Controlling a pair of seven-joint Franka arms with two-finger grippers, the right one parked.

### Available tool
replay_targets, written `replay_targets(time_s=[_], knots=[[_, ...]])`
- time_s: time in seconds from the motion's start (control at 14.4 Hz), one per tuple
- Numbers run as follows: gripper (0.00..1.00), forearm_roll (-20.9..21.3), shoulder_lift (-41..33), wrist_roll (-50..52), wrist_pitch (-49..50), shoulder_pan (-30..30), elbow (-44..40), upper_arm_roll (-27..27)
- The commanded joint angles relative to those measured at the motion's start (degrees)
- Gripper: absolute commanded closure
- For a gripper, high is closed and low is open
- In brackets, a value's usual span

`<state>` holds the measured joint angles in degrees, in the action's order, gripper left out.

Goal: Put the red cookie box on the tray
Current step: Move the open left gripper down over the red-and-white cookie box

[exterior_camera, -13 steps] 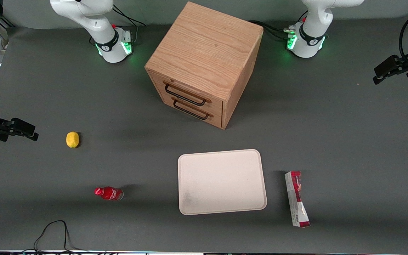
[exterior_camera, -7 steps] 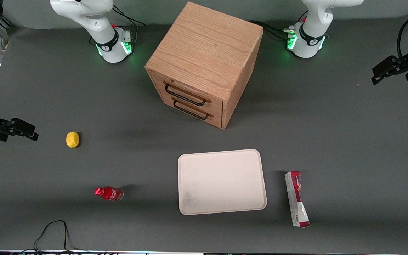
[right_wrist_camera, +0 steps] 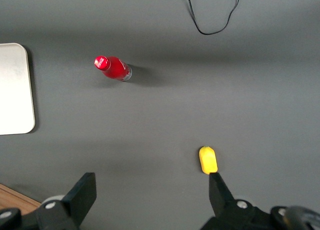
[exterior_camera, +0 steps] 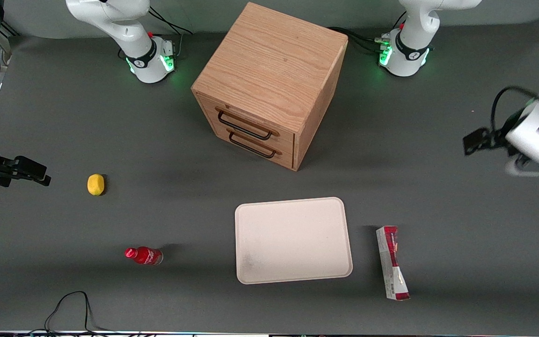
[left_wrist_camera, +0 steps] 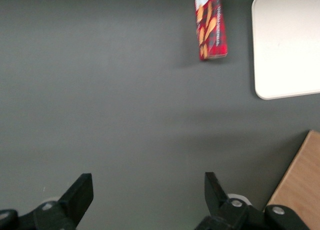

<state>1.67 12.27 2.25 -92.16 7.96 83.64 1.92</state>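
The gripper [left_wrist_camera: 145,190], fingers [left_wrist_camera: 80,192] spread wide, hangs well apart from the red cookie box [left_wrist_camera: 210,24].

The whole table is being viewed steeply from above by the front camera, while bare tabletop is being looked down on between the wide-apart fingers of the gripper [left_wrist_camera: 147,190] by the left wrist camera, the tray [exterior_camera: 293,239] [left_wrist_camera: 287,44] and red cookie box [exterior_camera: 392,262] [left_wrist_camera: 210,24] being shared.

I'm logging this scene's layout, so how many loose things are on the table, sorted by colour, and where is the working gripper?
Red: 2, the red cookie box and a small red bottle
Cream-white: 1, the tray
Yellow: 1, a lemon-like fruit
Wood: 1, the drawer cabinet
Total: 5
The left gripper hovers open above bare table, apart from the box.
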Motion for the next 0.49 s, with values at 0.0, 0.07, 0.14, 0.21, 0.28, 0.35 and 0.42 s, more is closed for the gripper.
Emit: replay_targets(time_s=[0.0,0.07,0.14,0.21,0.28,0.35,0.42], knots=[[0.01,0.0,16.17,4.32,1.11,3.02,-16.89,0.54],[0.01,0.09,19.87,6.7,-0.55,4.16,-19.54,0.54],[0.01,0.09,22.51,8.2,-3.26,4.95,-21.13,0.54],[0.01,0.09,24.63,9.26,-6.6,5.22,-21.32,0.54],[0.01,0.0,26.74,10.4,-10.02,5.23,-21.15,0.54],[0.02,0.0,29.02,10.93,-13.71,5.31,-20.97,0.54],[0.03,0.0,31.31,11.03,-17.84,5.4,-20.88,0.63]])
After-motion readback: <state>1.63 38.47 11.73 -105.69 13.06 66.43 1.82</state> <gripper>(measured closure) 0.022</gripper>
